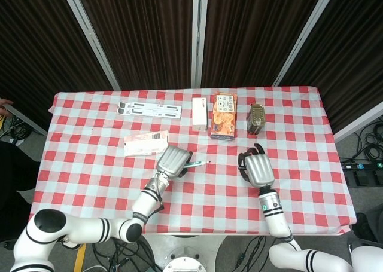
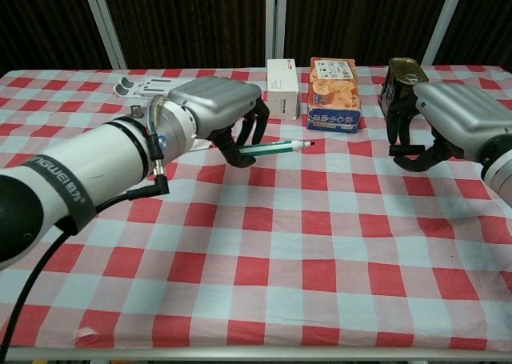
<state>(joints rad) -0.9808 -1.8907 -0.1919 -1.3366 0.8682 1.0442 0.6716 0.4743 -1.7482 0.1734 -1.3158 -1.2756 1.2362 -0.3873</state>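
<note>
Left hand (image 2: 216, 112) grips a green pen (image 2: 276, 147) above the table (image 2: 320, 244), fingers curled around the barrel — the pen lies nearly level, its dark tip pointing toward the robot's right and projecting clear of the hand. In the head view the same left hand (image 1: 172, 161) sits left of the table's centre, with the pen (image 1: 197, 164) sticking out beside it. Right hand (image 2: 448, 120) holds the pen's black cap; its fingers are curled downward and inward, fingertips just above the red-and-white checked cloth, well apart from the pen. In the head view the right hand (image 1: 257, 169) lies toward the right of the table's middle. Behind the hands, along the far half of the table, stand a white box (image 2: 282, 98), an orange snack box (image 2: 333, 94) just beside it, and a tin can (image 2: 398, 80) near the right hand. Further left lie a white folded stand (image 1: 149, 109) at the far edge and a pink-and-white packet (image 1: 145, 143) — the latter near the left hand, not touching it.
</note>
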